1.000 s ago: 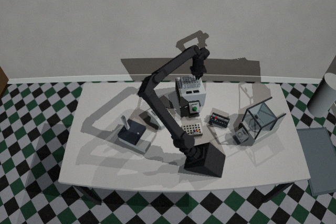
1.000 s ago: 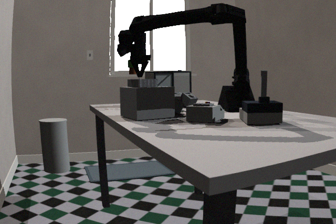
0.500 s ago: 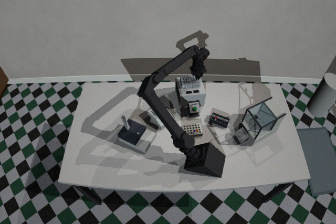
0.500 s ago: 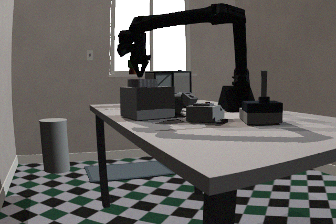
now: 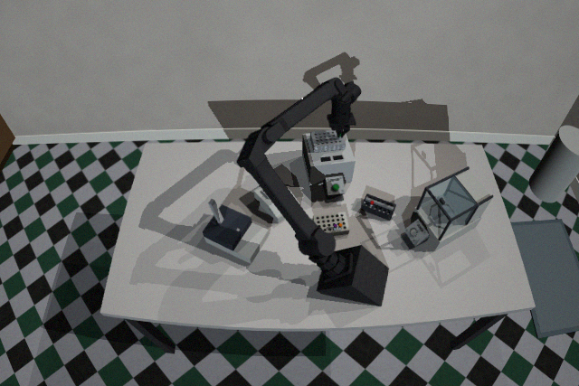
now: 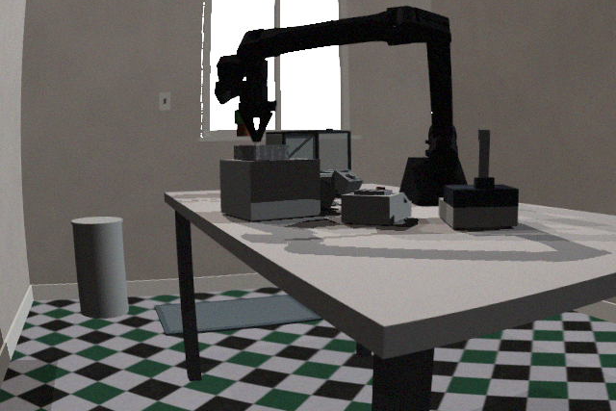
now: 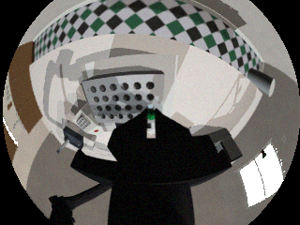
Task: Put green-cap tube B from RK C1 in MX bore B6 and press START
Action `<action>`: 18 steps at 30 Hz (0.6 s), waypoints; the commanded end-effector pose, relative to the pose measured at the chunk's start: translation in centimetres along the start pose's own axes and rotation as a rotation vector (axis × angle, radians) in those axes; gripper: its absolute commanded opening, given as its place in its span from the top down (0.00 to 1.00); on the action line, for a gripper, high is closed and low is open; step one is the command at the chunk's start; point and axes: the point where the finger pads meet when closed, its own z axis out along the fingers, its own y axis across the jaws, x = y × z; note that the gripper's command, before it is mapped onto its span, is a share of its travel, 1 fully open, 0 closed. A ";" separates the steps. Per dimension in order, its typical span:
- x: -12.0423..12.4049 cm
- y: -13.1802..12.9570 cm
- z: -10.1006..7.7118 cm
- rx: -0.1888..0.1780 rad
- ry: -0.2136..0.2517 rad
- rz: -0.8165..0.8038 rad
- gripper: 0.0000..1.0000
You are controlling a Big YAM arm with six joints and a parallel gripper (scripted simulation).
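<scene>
We saw a black arm (image 5: 285,120) over a white table (image 5: 177,288). The floor (image 5: 56,213) had squares of green, black and pale grey. The wall (image 5: 140,36) was plain grey. The mixer (image 5: 333,163) was pale grey with a round green key (image 5: 335,186) on its front. The little rack (image 5: 331,222) was pale, with orange and purple dots. The small black block (image 5: 377,206) had a red dot. A grey bin (image 5: 556,169) stood past the table's right edge. The tube (image 7: 150,127) was white with a green cap.
</scene>
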 end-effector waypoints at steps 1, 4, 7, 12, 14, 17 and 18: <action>-0.8 1.8 0.4 -0.001 0.002 -0.027 0.91; -0.8 1.8 0.4 -0.001 0.002 -0.027 0.91; -0.9 1.9 0.3 0.000 0.001 -0.028 0.91; -0.9 1.9 0.2 0.001 0.000 -0.029 0.91; -0.9 2.0 0.2 0.001 0.000 -0.030 0.91; -1.0 2.0 0.2 0.001 0.000 -0.031 0.91; -1.0 2.0 0.2 0.001 -0.001 -0.031 0.91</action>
